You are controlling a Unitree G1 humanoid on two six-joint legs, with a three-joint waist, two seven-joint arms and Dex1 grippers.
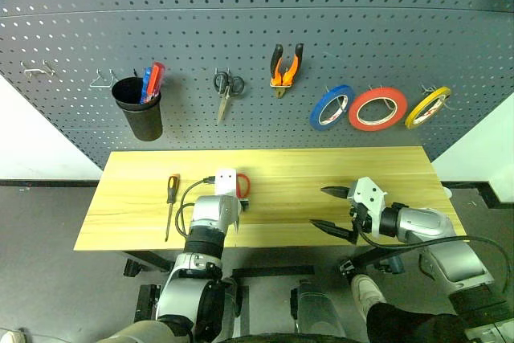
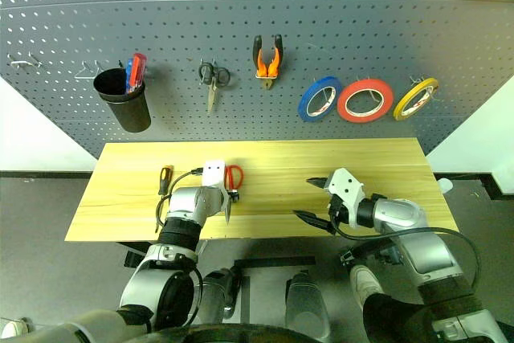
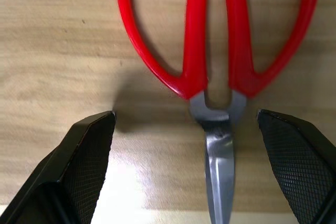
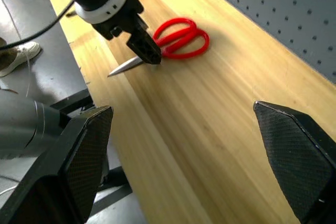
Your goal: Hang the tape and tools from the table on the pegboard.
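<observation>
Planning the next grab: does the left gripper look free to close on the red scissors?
Probably yes. The left gripper is open over the red scissors, its jaws straddling the pivot, with nothing in between.

Head pair looks down over table (image 1: pixel 321 174) and pegboard (image 1: pixel 241 30); wrist cameras sit close, sharing the red-handled scissors (image 3: pixel 210 51)

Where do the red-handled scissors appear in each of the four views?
Left eye view: red-handled scissors on the table, mostly behind the left claw.
Right eye view: scissors just right of that claw.
Left wrist view: red loops at top, blade running down between the open fingers.
Right wrist view: upper middle, beside the left claw.
Shared landmark: the left claw.
</observation>
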